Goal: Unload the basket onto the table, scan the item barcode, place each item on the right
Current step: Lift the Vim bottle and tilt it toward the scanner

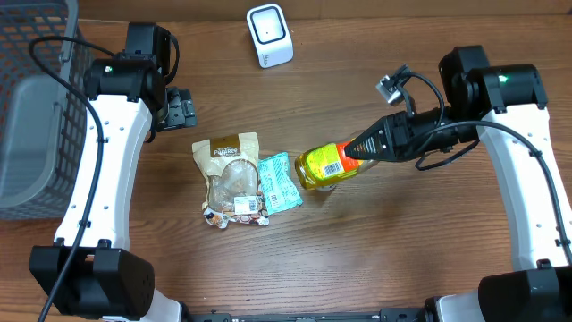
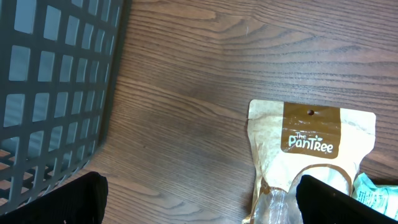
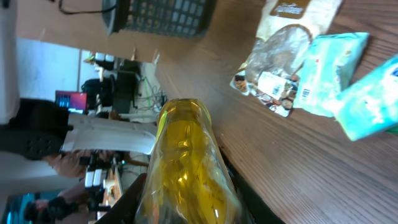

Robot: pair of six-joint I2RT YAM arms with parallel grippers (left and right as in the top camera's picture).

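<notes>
A yellow bottle [image 1: 323, 165] with an orange end is held sideways high above the table by my right gripper [image 1: 365, 147], which is shut on it. Its white barcode label [image 1: 332, 161] faces up. In the right wrist view the bottle [image 3: 186, 162] fills the space between the dark fingers [image 3: 124, 199]. The white scanner [image 1: 270, 36] stands at the back of the table, well apart from the bottle. My left gripper [image 1: 182, 107] hovers open with nothing in it beside the basket; its fingers [image 2: 68, 199] frame bare wood and a pouch edge.
A brown-and-white Pantree pouch [image 1: 231, 174] and a teal packet [image 1: 279, 182] lie mid-table, just left of the bottle. A dark grey mesh basket [image 1: 31, 116] fills the far left. Bare wood lies to the right, under the right arm.
</notes>
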